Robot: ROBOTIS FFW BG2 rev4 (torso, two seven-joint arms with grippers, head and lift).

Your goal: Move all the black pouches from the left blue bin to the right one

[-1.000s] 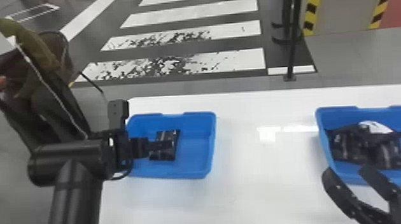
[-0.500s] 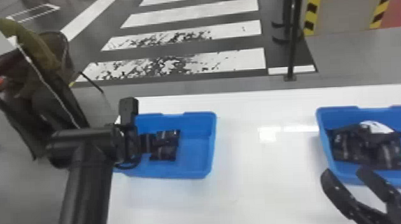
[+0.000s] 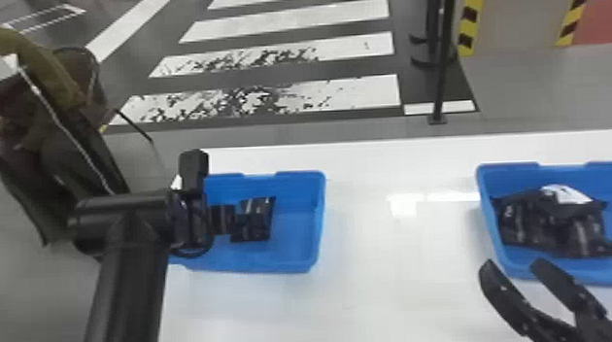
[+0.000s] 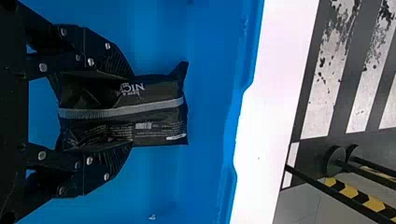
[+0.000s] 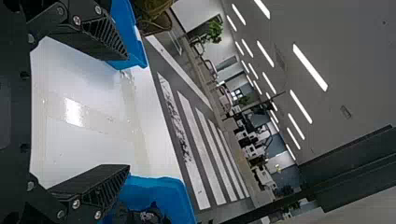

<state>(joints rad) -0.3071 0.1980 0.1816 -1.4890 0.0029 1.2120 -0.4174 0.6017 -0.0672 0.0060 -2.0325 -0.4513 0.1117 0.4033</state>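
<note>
Left wrist view: left fingers [image 4: 105,56] pinch a pouch [image 4: 159,112] between them, left bin [image 4: 205,42] beneath; grasp step, next likely a lift and carry. Head view: right bin [image 3: 512,178] beyond right fingers [image 3: 561,283], pouches [image 3: 554,222] inside. Right wrist view: right fingers spread, empty.

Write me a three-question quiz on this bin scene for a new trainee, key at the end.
1. Multiple choice: Where is the pouch that lies between the fingers of the left tool?
A) on the floor
B) inside the left bin
C) on the tabletop
2. True or false: The fingers of the right tool stand apart, with no pouch between them.
3. Fill in: On the black pouches in the right bin shows a ____ patch.

Key: 1 B; 2 true; 3 white
</note>
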